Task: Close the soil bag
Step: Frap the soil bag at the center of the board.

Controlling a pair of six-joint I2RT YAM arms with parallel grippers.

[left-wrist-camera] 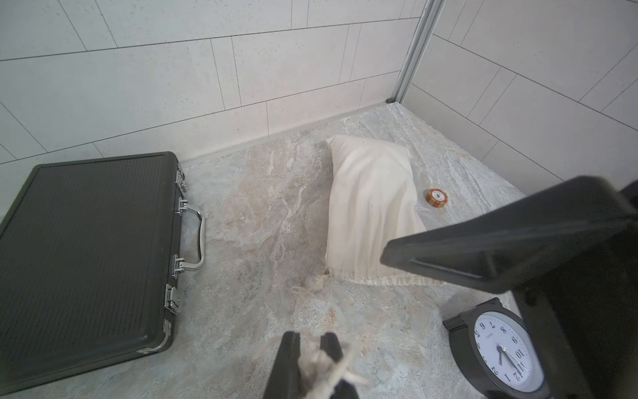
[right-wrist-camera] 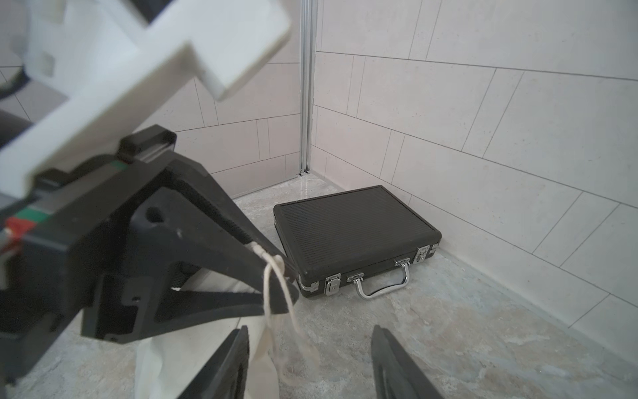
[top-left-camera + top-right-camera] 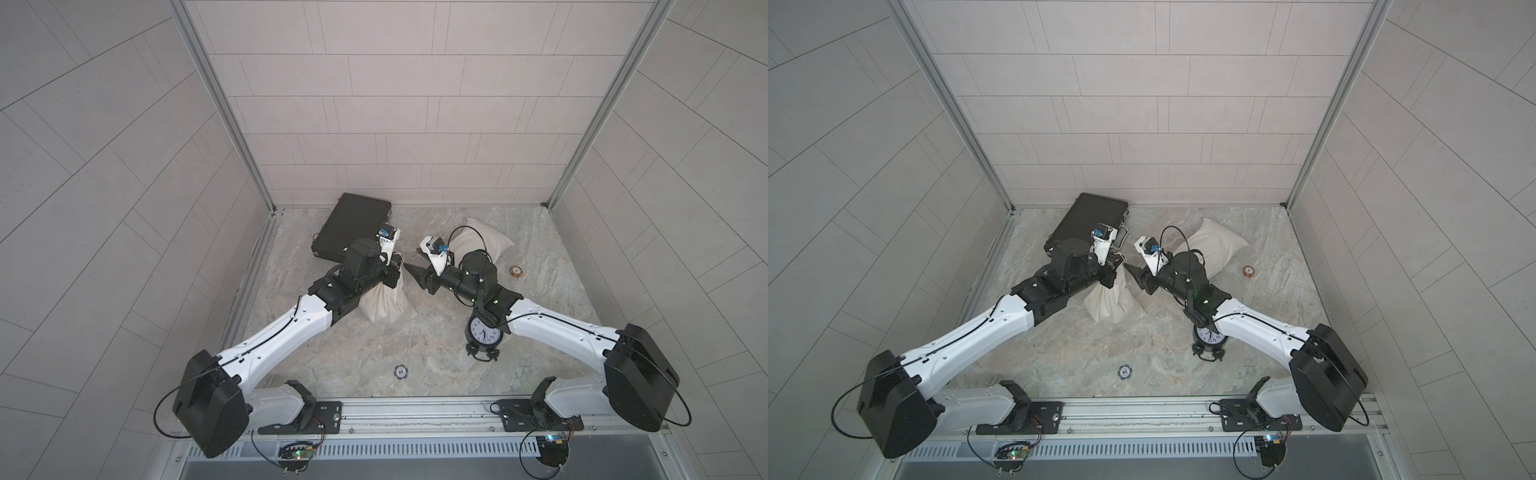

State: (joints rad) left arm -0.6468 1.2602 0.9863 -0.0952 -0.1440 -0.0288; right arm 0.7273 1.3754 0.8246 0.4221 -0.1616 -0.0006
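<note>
While the left gripper (image 1: 310, 345) is pressed together on the drawstring (image 1: 324, 368), the soil bag (image 3: 384, 305) stands upright on the table directly beneath it. The right gripper (image 2: 309, 333) has its jaws spread and holds nothing; the drawstring's loose ends hang just ahead of it. A black case (image 2: 355, 235) lies beyond both grippers.

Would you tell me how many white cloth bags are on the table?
2. The upright bag stands mid-table, just in front of the black case; the flat bag lies near the back wall. The robot could hide more.
</note>
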